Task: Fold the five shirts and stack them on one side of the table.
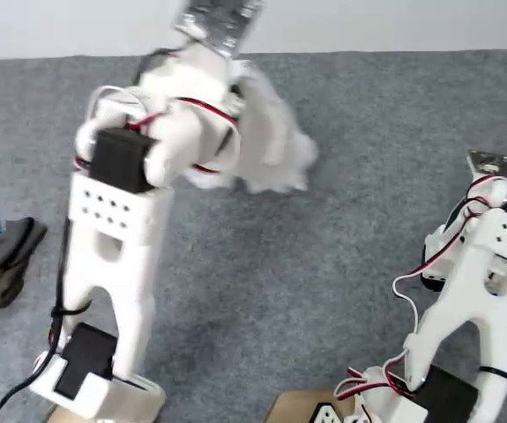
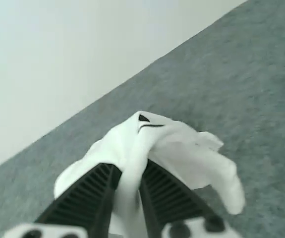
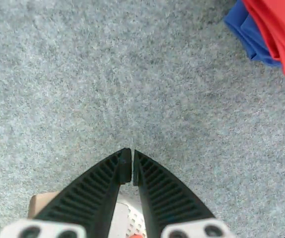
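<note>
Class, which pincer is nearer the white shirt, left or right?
Left. The left pincer clamps the white shirt; the right pincer sits shut over grey table, apart from it.

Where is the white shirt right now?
In the high view, the white shirt is pinched in the left claw, up over the gray table's far side near the wall.

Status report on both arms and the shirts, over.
Left gripper shut on white shirt. Right gripper shut, empty, over table. Red shirt overlaps blue shirt nearby.
</note>
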Controlling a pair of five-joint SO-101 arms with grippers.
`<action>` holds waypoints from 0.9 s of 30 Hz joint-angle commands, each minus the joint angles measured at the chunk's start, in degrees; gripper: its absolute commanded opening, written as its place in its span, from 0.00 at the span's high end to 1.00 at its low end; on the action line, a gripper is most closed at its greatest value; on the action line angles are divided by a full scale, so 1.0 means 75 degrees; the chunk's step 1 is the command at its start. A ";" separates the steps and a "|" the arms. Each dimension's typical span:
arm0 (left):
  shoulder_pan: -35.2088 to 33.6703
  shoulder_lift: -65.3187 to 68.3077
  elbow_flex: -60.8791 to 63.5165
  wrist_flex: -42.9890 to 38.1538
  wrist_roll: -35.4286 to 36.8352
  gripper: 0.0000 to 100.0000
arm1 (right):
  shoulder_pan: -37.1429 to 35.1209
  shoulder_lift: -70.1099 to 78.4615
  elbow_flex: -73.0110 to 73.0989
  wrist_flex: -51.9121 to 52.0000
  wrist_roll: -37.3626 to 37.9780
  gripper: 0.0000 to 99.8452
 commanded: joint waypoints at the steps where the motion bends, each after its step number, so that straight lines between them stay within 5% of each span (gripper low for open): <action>1: 0.0164 -0.0340 0.0217 -0.0129 0.0082 1.00 | -0.0064 -0.0358 -0.0047 0.0346 -0.0023 0.99; 13: -0.2204 0.0586 0.3944 0.0141 -0.0985 0.98 | -0.0557 -0.0358 -0.0082 0.0322 0.0352 0.99; 19: -0.3434 0.1254 0.4308 0.0164 -0.1653 0.86 | -0.2174 -0.0275 -0.0082 0.0311 0.0399 0.99; 27: -0.4958 0.1418 0.4296 0.0164 -0.2919 0.85 | -0.4519 -0.0264 -0.0094 -0.0334 0.0387 0.99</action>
